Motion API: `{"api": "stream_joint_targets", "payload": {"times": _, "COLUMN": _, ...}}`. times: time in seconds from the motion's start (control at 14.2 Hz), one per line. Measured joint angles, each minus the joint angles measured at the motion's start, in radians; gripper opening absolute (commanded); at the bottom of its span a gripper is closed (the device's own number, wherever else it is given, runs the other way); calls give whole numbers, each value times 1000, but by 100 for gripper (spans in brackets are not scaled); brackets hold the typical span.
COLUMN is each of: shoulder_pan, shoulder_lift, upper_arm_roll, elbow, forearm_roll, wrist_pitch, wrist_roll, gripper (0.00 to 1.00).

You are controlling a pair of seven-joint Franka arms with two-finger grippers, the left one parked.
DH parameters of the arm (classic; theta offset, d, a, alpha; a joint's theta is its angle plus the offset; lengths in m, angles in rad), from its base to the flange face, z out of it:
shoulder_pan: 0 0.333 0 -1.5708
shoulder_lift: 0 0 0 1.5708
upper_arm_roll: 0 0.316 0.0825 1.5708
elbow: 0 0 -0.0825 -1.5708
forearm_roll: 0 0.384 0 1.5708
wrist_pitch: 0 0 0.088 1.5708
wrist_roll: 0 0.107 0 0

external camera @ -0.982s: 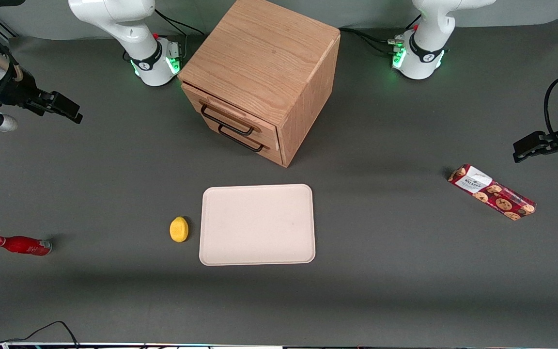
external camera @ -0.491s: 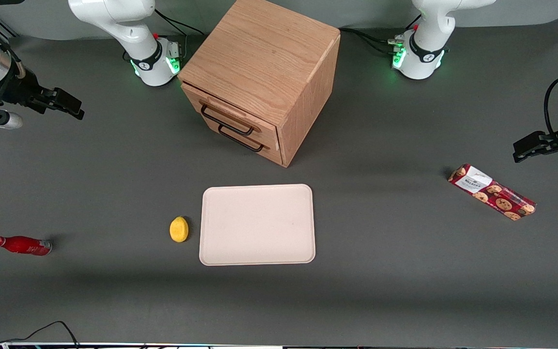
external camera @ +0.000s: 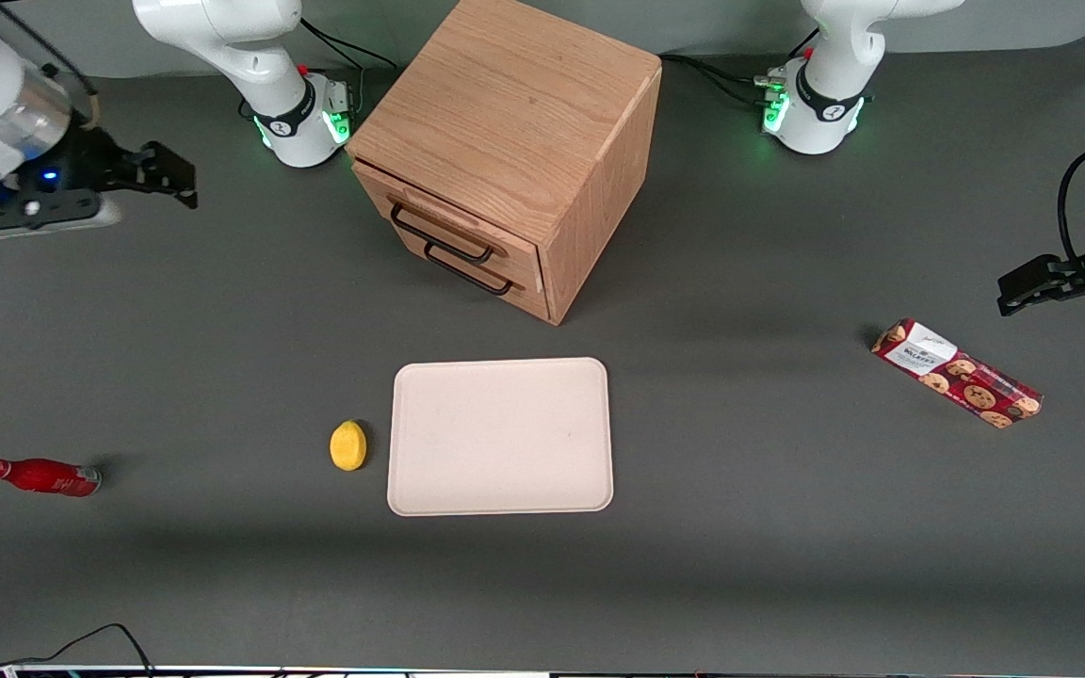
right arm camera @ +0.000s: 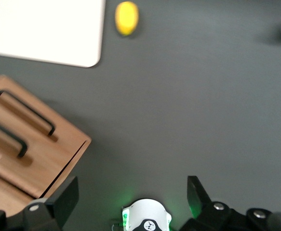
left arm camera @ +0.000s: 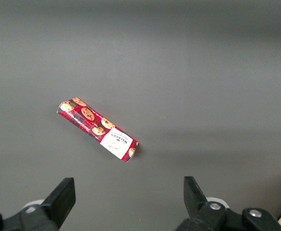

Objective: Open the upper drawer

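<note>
Upper drawer point(external camera: 448, 218) sits shut in the oak cabinet point(external camera: 505, 122), black handle untouched. Our claw point(external camera: 161, 176) hovers wide and empty, well apart toward the working arm's end of the surface point(external camera: 222, 311); opening not yet begun.

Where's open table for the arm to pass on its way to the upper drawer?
Bare table runs from the gripper, jaws open, straight to the upper drawer front. The lemon and tray lie nearer the front camera, the red bottle nearer still. Crowded only at the two stacked handles.
</note>
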Motion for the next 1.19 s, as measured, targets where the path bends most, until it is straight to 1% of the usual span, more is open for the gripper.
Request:
{"api": "stream_joint_targets", "payload": {"times": 0.14, "shoulder_pan": 5, "shoulder_lift": 0, "upper_arm_roll": 46, "elbow": 0, "forearm_roll": 47, "wrist_pitch": -3, "wrist_roll": -74, "gripper": 100}}
{"api": "stream_joint_targets", "payload": {"times": 0.28, "shoulder_pan": 7, "shoulder_lift": 5, "upper_arm_roll": 102, "elbow": 0, "forearm_roll": 65, "wrist_pitch": -3, "wrist_roll": -129, "gripper": 100}}
{"api": "stream_joint_targets", "payload": {"times": 0.49, "shoulder_pan": 9, "shoulder_lift": 44, "upper_arm_roll": 199, "elbow": 0, "forearm_roll": 109, "wrist_pitch": 13, "wrist_roll": -137, "gripper": 100}}
{"api": "stream_joint_targets", "payload": {"times": 0.7, "shoulder_pan": 10, "shoulder_lift": 123, "upper_arm_roll": 246, "elbow": 0, "forearm_roll": 163, "wrist_pitch": 56, "wrist_roll": -151, "gripper": 100}}
{"api": "stream_joint_targets", "payload": {"times": 0.84, "shoulder_pan": 9, "shoulder_lift": 187, "upper_arm_roll": 280, "elbow": 0, "forearm_roll": 178, "wrist_pitch": 100, "wrist_roll": -162, "gripper": 100}}
{"api": "stream_joint_targets", "payload": {"times": 1.05, "shoulder_pan": 10, "shoulder_lift": 271, "upper_arm_roll": 349, "elbow": 0, "forearm_roll": 180, "wrist_pitch": 192, "wrist_roll": -169, "gripper": 100}}
{"api": "stream_joint_targets", "payload": {"times": 1.19, "shoulder_pan": 9, "shoulder_lift": 309, "upper_arm_roll": 357, "elbow": 0, "forearm_roll": 180, "wrist_pitch": 233, "wrist_roll": -228, "gripper": 100}}
